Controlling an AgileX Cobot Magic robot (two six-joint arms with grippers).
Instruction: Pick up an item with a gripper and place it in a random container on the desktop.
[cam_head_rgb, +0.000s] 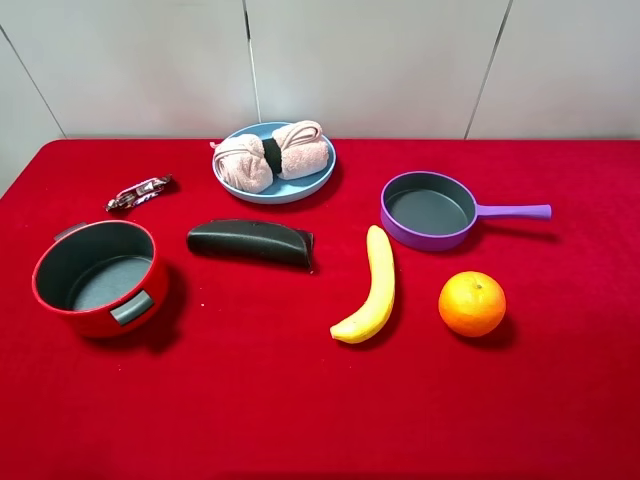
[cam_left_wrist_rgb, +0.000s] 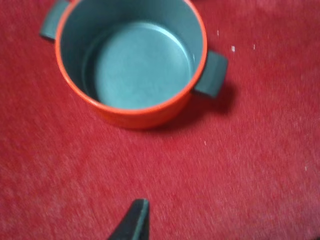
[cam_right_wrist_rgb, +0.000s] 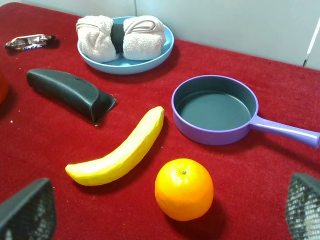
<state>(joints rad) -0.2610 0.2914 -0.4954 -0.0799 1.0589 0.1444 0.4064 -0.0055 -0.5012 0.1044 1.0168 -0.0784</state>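
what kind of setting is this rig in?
Likely a lab tabletop test setup, not a kitchen: red cloth desktop, plain panelled wall, and toy-like props laid out, such as a purple pan, a banana and an orange.

Left claw (cam_left_wrist_rgb: 131, 222) mostly out of frame

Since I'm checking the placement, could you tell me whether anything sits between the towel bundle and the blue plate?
Nothing visible does: the pink towel bundle already lies on the light-blue plate, with no gripper near it.
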